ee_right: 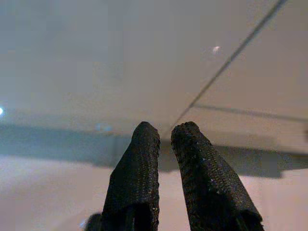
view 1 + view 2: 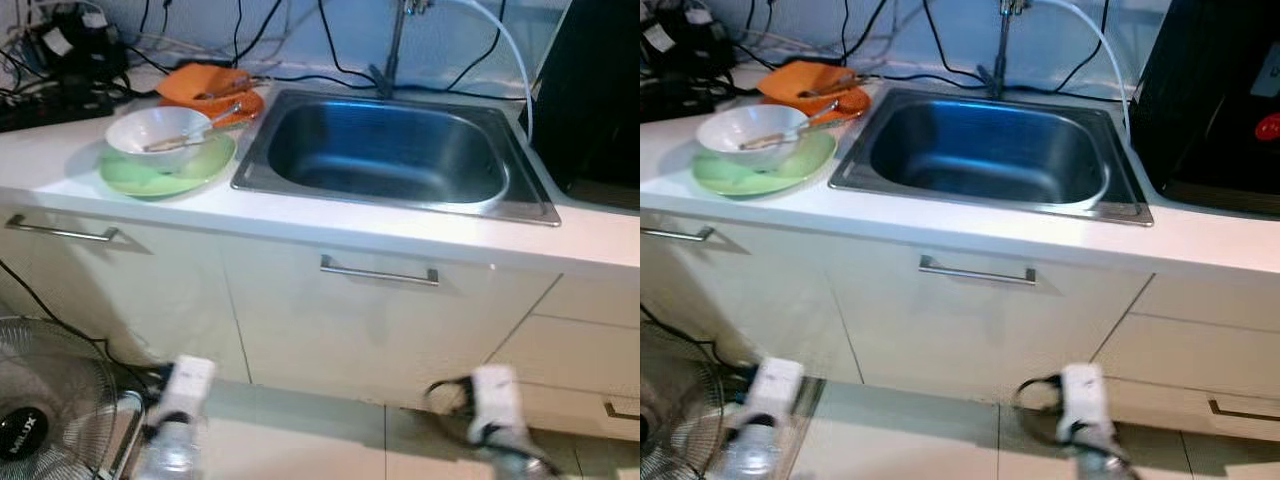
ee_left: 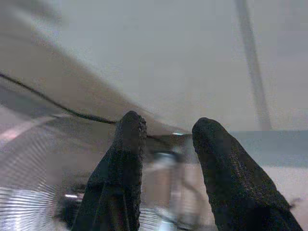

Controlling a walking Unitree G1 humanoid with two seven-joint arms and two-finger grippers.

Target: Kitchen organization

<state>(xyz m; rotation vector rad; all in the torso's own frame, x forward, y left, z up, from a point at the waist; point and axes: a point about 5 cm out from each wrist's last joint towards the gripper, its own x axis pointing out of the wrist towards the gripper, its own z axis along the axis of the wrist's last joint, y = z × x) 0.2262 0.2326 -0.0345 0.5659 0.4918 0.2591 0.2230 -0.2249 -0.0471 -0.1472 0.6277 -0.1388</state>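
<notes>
With both arms hanging low in front of the cabinets, the left gripper (image 3: pixel 166 130) has its fingers apart w/ a clear gap and nothing between them; cabinet face, a thin black cable and part of a fan grille lie beyond. Right gripper (image 1: pixel 165 132) has fingers nearly together, only a narrow slit between the tips, nothing held, pointing at a cabinet door seam. Stainless sink (image 2: pixel 390 150) is set into the white countertop (image 2: pixel 330 225), basin bare, faucet (image 2: pixel 392 50) at its rear edge. Just beside the sink on the robot's left: white bowl (image 2: pixel 158 135) sitting on a green plate (image 2: pixel 165 172), a utensil (image 2: pixel 190 135) resting across the bowl. Behind them, orange dishes (image 2: pixel 205 88) w/ cutlery on top. Black cables run along the back wall. Dark appliance (image 2: pixel 1215 100) stands at the sink's right. Floor fan (image 2: pixel 45 415) is at lower left near the left arm. Cabinet handle (image 2: pixel 378 272) is below the sink
</notes>
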